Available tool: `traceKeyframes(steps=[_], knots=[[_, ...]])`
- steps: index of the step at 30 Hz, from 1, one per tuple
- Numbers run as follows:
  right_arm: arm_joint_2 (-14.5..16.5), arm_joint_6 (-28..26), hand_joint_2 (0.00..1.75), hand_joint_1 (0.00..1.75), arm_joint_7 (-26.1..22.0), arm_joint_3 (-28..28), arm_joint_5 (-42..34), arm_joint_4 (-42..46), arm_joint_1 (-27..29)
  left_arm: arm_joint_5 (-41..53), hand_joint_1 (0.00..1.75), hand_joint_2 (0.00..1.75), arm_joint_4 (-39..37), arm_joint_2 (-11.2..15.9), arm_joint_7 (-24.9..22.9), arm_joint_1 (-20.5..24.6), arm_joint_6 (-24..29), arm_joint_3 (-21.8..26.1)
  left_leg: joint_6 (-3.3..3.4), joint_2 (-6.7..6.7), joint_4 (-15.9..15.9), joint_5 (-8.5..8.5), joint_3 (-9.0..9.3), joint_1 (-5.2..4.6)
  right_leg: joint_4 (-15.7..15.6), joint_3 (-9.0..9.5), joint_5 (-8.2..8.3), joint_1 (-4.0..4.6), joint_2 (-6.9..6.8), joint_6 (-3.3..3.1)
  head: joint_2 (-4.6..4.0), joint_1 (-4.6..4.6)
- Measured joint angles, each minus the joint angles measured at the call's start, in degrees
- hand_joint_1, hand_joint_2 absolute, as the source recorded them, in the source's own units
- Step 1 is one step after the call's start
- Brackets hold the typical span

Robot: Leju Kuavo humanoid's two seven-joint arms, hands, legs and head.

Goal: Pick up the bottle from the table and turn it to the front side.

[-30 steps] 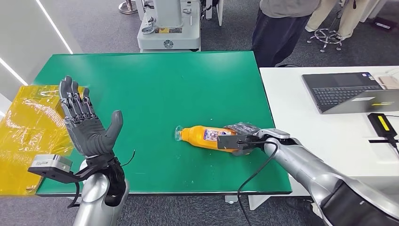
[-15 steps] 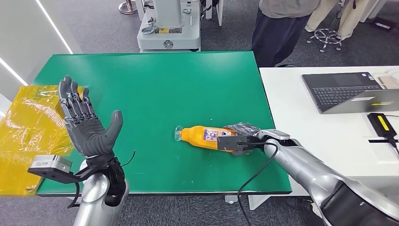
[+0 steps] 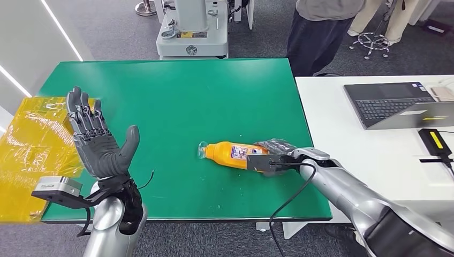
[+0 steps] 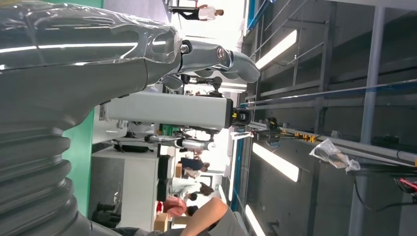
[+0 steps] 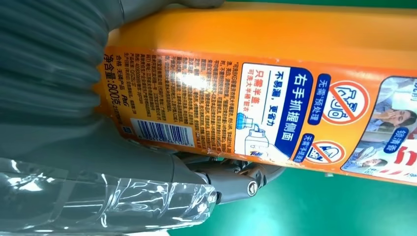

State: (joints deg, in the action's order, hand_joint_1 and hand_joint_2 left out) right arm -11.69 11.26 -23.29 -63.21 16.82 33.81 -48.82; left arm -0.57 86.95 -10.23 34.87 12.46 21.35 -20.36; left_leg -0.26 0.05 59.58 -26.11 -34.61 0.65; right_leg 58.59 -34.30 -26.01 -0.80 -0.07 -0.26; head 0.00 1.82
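- The bottle [image 3: 231,154] lies on its side on the green table [image 3: 176,101], nearer the front and right edges than the middle, cap end pointing toward the robot's left.
- The right hand [image 3: 274,155] grips the bottle's base end, fingers wrapped around it; the arm comes in over the table's front right corner.
- Wide bare green stretches behind and to the left of the bottle; the front edge is close.
- The left hand [image 3: 95,136] is raised over the table's front left corner, palm up, fingers spread, holding nothing.
- The bottle is smooth orange plastic with a glossy printed label; the table top is matte.
- A crinkled yellow sheet [image 3: 32,144] hangs off the left edge.
- A white desk [image 3: 342,118] butts against the right edge, carrying a laptop [image 3: 396,104].
- A person [image 3: 316,32] stands behind the far right corner.
- The right wrist view adds the label's small print and a barcode [image 5: 162,132], with clear wrap over the back of the hand.
- The left wrist view looks past the left hand to ceiling lights.
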Motion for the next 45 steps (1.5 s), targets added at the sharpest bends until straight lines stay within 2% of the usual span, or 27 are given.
traceKeyframes(steps=[3, 6, 11, 13, 19, 26, 45], knots=[[0.0, -4.9, 1.75, 1.75, 0.7, 2.3, 0.0, 2.2, 2.0, 0.0, 0.00, 1.75, 0.0, 0.0, 0.1, 0.0, 0.3, 0.0, 0.00, -0.02, 0.0, 0.00, -0.02, 0.00, 0.0, -0.01, 0.00, 0.00, -0.02, 0.00, 0.00, -0.01], [0.0, -12.0, 1.75, 1.75, 2.3, 7.0, 0.0, 7.3, 5.7, -0.1, 0.00, 1.75, 0.0, 0.0, 0.2, -0.1, 0.7, 0.0, 0.00, -0.02, 0.0, -0.01, -0.05, 0.00, 0.0, -0.03, -0.02, 0.01, -0.03, 0.01, 0.00, 0.01], [0.1, -24.8, 1.75, 1.75, 1.8, 17.3, 0.3, 20.9, 16.0, -1.3, 0.00, 1.75, 0.0, 0.0, 0.3, 0.0, 1.0, 0.0, 0.00, -0.15, 0.0, -0.02, -0.18, 0.01, 0.0, -0.12, -0.07, 0.01, -0.16, 0.03, 0.00, 0.01], [0.1, -27.4, 1.75, 1.75, 1.5, 20.4, 0.5, 26.0, 19.5, -1.7, 0.00, 1.75, 0.0, 0.0, 0.3, 0.1, 1.1, 0.0, 0.01, -0.15, 0.0, -0.03, -0.21, 0.00, 0.0, -0.17, -0.07, 0.01, -0.15, 0.03, 0.00, 0.02], [0.1, -30.1, 1.75, 1.75, -0.2, 26.2, 1.1, 37.0, 26.6, -2.3, 0.00, 1.75, -0.2, 0.0, 0.3, 0.2, 1.3, 0.0, 0.01, -0.13, 0.0, -0.02, -0.24, 0.00, 0.0, -0.19, -0.06, 0.00, -0.15, 0.03, 0.00, -0.01], [0.2, -30.8, 1.75, 1.75, -1.1, 28.7, 1.7, 44.3, 31.4, -3.0, 0.00, 1.75, -0.4, 0.1, 0.6, 0.1, 2.0, -0.3, 0.01, -0.11, 0.0, -0.02, -0.24, -0.01, 0.0, -0.20, -0.05, -0.01, -0.12, 0.03, 0.01, 0.00], [0.6, -32.3, 1.75, 1.75, -3.7, 29.9, 2.3, 49.1, 33.2, -4.9, 0.00, 1.75, -0.4, 0.1, 0.4, -0.1, 1.0, -0.6, 0.01, -0.09, 0.0, -0.02, -0.25, -0.01, 0.0, -0.21, -0.05, -0.01, -0.11, 0.03, 0.00, -0.01]])
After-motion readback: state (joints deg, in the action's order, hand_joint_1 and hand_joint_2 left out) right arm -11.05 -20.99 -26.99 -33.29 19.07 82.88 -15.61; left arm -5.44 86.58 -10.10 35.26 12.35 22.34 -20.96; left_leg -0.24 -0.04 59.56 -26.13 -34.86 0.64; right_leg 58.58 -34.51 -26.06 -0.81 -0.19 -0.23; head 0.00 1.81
